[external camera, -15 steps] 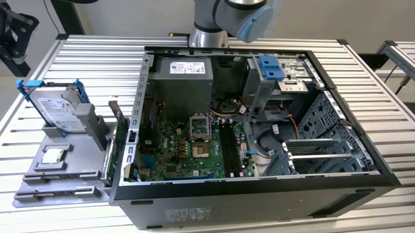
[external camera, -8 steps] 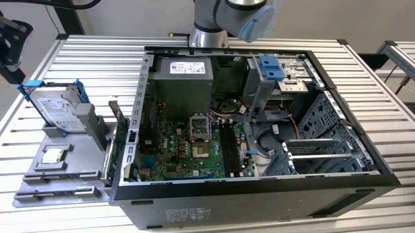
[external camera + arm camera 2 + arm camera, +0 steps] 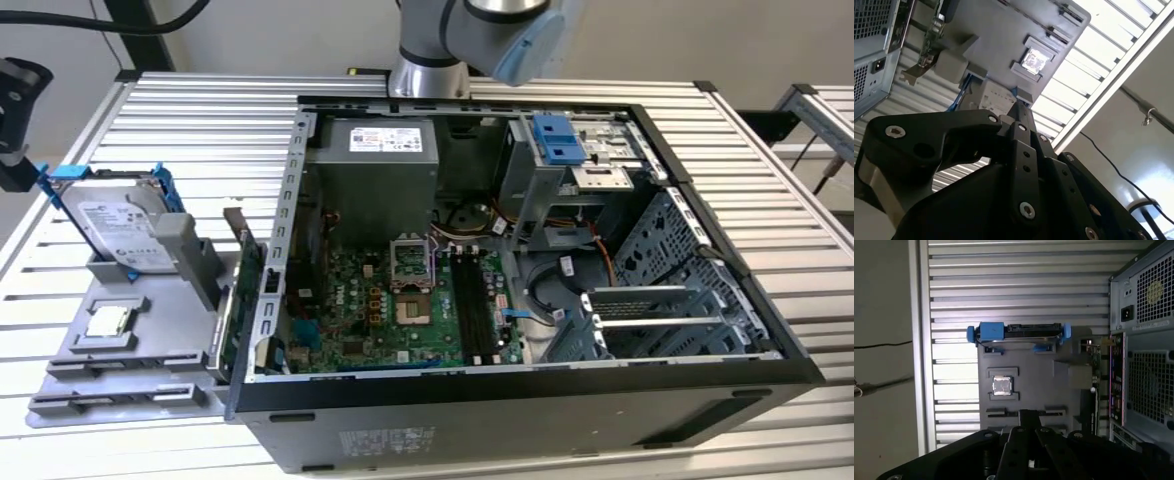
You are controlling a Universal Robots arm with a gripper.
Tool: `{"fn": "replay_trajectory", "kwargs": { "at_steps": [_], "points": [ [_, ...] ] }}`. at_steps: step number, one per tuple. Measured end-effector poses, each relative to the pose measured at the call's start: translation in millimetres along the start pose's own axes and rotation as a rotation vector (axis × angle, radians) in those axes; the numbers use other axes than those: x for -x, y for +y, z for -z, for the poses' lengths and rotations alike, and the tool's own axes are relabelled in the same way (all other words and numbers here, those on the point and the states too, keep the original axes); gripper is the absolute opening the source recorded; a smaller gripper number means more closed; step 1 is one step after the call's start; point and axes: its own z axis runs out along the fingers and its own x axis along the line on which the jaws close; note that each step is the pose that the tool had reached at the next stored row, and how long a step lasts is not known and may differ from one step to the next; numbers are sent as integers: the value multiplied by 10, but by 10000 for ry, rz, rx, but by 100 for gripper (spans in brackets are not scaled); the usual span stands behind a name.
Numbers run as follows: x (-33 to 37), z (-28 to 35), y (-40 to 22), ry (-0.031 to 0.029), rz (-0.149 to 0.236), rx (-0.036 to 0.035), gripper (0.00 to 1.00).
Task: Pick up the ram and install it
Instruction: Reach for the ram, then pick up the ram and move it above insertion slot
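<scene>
In the exterior view the ram [image 3: 248, 262] is standing on edge in the grey tray [image 3: 160, 345], at nine o'clock from the open computer case [image 3: 534, 425]. The memory slots [image 3: 467, 290] are lying empty, so picking and installing are both remaining. In the first wrist view the gripper [image 3: 1027, 415] is pointing toward the tray, apart from it, with fingers pressed together and gripping nothing. In the second wrist view the ram is hard to make out.

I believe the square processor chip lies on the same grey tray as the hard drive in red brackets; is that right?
Not quite: the hard drive sits in blue brackets, not red, as the first wrist view shows. The processor chip does lie on the same grey tray.
</scene>
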Motion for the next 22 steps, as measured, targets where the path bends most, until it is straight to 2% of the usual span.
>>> {"fn": "replay_trajectory", "kwargs": {
  "at_steps": [13,22],
  "points": [
    [-3,17,-358,-3,-20,0,0],
    [-13,22,-452,17,389,3,0]
  ]
}}
